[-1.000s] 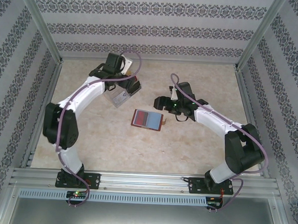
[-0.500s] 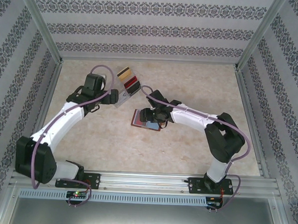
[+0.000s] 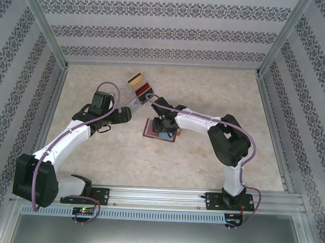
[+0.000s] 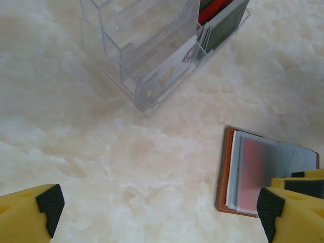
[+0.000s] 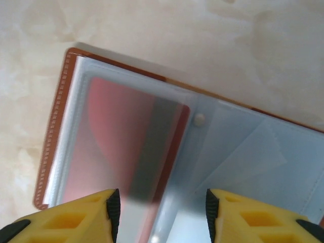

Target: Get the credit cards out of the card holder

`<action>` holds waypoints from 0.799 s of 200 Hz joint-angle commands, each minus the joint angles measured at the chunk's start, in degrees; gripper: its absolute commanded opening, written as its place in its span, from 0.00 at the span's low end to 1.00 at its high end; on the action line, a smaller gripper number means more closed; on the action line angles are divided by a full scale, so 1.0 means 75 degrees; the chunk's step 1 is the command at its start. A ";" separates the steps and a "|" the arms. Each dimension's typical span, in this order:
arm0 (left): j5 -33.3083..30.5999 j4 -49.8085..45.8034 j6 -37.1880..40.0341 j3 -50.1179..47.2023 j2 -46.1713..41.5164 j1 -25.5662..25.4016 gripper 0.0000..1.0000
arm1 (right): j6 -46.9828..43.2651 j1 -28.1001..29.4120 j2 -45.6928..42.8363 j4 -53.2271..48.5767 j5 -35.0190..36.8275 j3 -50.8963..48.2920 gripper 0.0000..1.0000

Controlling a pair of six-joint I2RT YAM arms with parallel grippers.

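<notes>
The card holder [image 3: 160,130] lies open on the table, a brown cover with clear plastic sleeves. A red card [image 5: 121,136] sits inside its left sleeve, and the right sleeve [image 5: 253,152] looks empty. My right gripper [image 3: 163,122] hovers low over the holder, open, its fingertips [image 5: 112,212] straddling the fold between the sleeves with nothing held; midpoint [image 5: 159,215]. My left gripper [image 3: 122,115] is open wide over bare table [image 4: 157,207], to the left of the holder [image 4: 253,174].
A clear acrylic stand [image 3: 135,98] is just behind the holder, with tan and red cards [image 3: 139,83] in its far slots. In the left wrist view the stand [image 4: 147,45] is ahead of the gripper. Patterned walls and a metal frame enclose the table.
My left gripper has drawn away from the acrylic stand toward the near side. My right gripper has swung left and settled over the open card holder.
</notes>
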 commanded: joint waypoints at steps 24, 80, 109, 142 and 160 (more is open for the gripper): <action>0.1282 0.0401 -0.0238 0.0229 0.0940 0.0045 0.93 | -0.0298 0.0098 0.0352 -0.0624 0.0547 0.0232 0.39; 0.2712 0.0677 -0.0641 0.0465 0.1722 0.0039 0.73 | -0.0494 0.0094 0.0513 -0.0759 0.0809 0.0176 0.35; 0.3623 0.0991 -0.1007 0.0502 0.2083 0.0001 0.57 | -0.0531 0.0085 0.0550 -0.0749 0.0821 0.0165 0.34; 0.4289 0.1406 -0.1326 0.0547 0.2472 -0.0259 0.46 | -0.0530 0.0076 0.0569 -0.0651 0.0718 0.0141 0.35; 0.4360 0.1501 -0.1419 0.0644 0.2767 -0.0471 0.41 | -0.0529 0.0078 0.0562 -0.0631 0.0686 0.0142 0.34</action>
